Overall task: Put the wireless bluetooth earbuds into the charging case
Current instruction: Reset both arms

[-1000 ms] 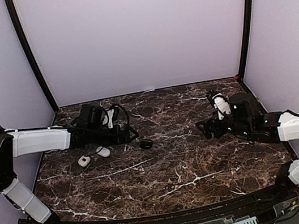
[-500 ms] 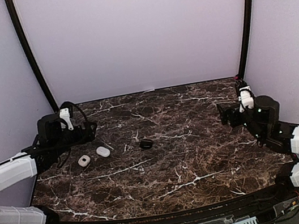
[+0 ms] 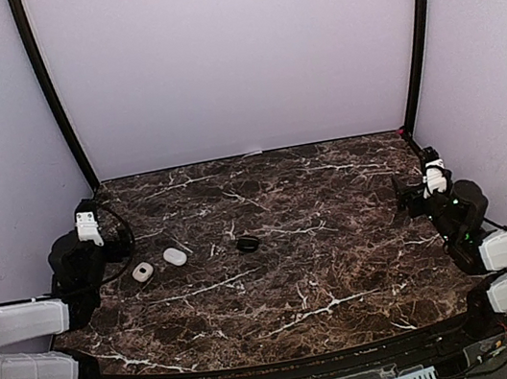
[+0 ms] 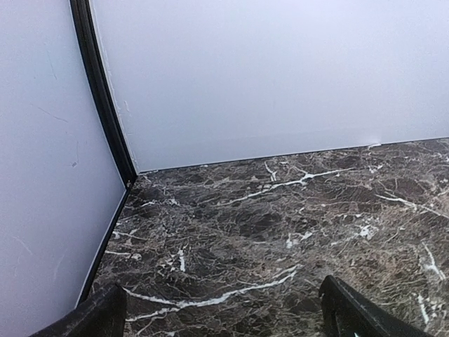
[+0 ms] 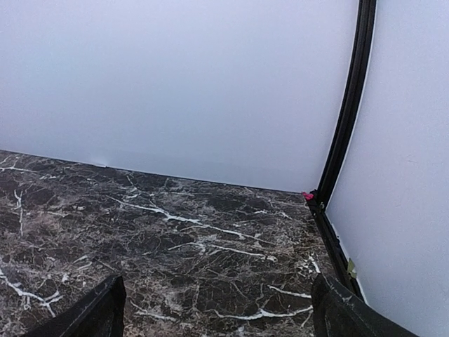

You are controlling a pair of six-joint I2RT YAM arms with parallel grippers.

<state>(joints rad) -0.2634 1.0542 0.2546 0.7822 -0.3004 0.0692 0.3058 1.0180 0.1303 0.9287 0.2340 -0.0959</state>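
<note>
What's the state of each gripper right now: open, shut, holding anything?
Left gripper: open, fingers wide apart, holding nothing.
Right gripper: open, fingers wide apart, holding nothing.

A dark brown, white-veined marble bench (image 3: 309, 287) sits within plain pale lilac walls (image 3: 231, 57). At its far corners rise thin black posts (image 3: 50, 97); a small pink tab (image 5: 307, 196) marks the far right corner.

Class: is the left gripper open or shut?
Open: the left gripper shows its fingers wide apart in the wrist view, only table between them.
</note>
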